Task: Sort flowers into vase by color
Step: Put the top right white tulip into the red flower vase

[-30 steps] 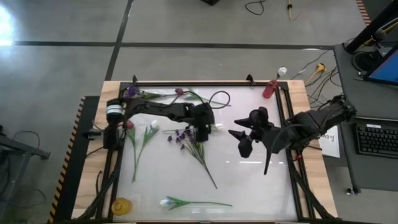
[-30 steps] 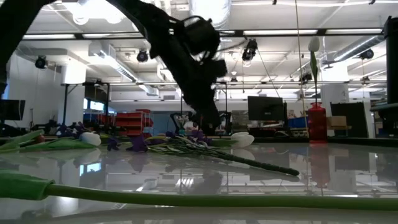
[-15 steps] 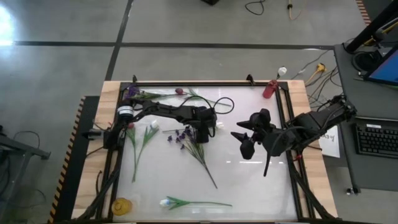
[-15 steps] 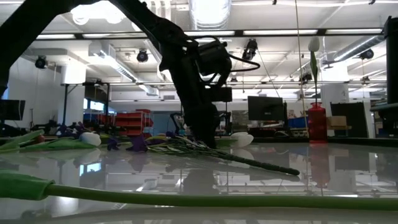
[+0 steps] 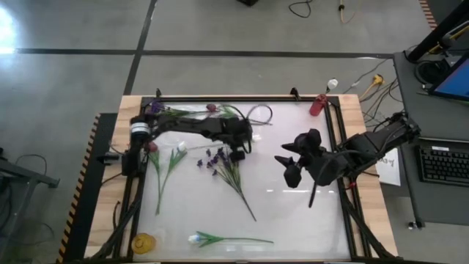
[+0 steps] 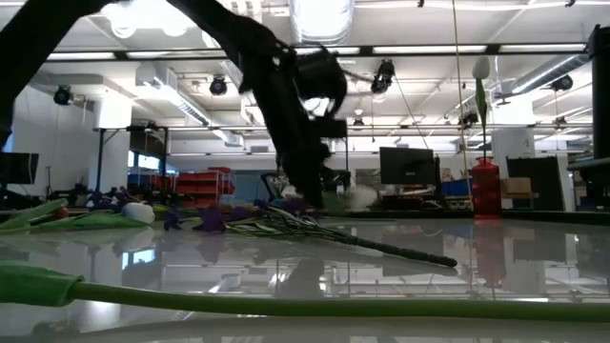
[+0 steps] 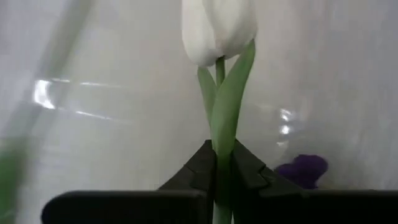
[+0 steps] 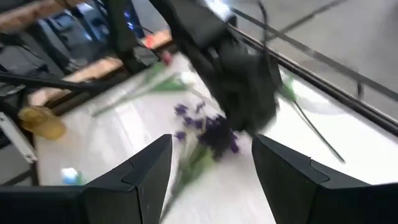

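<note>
Overhead and level views of a white desk (image 5: 293, 213) framed by a dark rail, with both arms over it. The left pincer (image 7: 219, 163) is clamped on the green stem of a white tulip (image 7: 217, 28), just below the bud — the wrist view shows the two dark fingers (image 7: 198, 168) pressed together on the stem and a leaf, with a purple blossom (image 7: 303, 169) on the desk beyond. From above, this pincer (image 5: 238, 150) sits near the middle of the desk, slightly toward the far rail, directly over the head of a purple spray (image 5: 220, 163) whose stem runs toward the near edge.

The right pincer (image 5: 288, 170) hangs over the right half of the desk, well apart from the left one; its fingers (image 8: 137, 174) stand apart with nothing between them, and its wrist view looks across at the left arm and the purple spray (image 8: 214, 134).

Other flowers lie flat on the desk:
- a white tulip (image 5: 195, 239) near the front edge, its stem pointing right;
- a white tulip (image 5: 181, 147) and a pink-red bud (image 5: 153, 147) side by side on the left;
- a purple spray (image 5: 155, 108) and a pink-red bud (image 5: 211, 108) along the far rail.

A red vase (image 5: 318, 105) stands at the far right corner — a white tulip (image 6: 480, 69) rises upright from it in the level view. A yellow vase (image 5: 143, 242) is at the near left corner.
</note>
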Tool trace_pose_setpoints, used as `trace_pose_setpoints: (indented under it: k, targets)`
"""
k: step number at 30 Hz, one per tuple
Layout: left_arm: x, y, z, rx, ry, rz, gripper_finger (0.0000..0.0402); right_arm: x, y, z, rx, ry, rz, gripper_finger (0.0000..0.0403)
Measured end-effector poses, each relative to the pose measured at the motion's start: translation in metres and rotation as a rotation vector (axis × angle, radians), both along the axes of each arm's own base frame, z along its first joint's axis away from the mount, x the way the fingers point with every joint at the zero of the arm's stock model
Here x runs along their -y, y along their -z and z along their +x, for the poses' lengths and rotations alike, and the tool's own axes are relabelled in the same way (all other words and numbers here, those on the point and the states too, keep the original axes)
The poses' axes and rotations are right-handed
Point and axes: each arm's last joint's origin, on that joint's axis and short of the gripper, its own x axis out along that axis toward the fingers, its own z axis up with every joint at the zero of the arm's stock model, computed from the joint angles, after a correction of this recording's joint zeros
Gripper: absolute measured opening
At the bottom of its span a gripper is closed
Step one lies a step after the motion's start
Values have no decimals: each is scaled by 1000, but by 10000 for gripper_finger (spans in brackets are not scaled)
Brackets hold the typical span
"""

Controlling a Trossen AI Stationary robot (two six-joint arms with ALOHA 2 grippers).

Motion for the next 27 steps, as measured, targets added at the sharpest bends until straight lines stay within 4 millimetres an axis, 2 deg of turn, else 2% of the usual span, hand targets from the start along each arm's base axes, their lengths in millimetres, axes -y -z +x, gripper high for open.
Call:
trace_pose_setpoints:
  k: [7, 11, 14, 17, 21, 27]
  targets:
    - [-23, -87, -33, 225, -108, 29, 1, -4, 45, 5, -72, 40, 78, 215]
    - [-27, -133, -53, 437, -101, -75, 0, -8, 75, 16, -24, 44, 122, 215]
    - [-24, -158, -61, 587, -65, -155, 0, -10, 95, 28, 87, 32, 161, 215]
    - [-20, -179, -64, 720, -10, -216, 0, -10, 112, 39, 227, 0, 177, 215]
    - [-14, -199, -61, 910, 111, -373, 0, 0, 121, 47, 419, 20, 153, 215]
    - [-2, -214, -53, 1066, 170, -475, 0, 29, 108, 57, 613, 67, 38, 215]
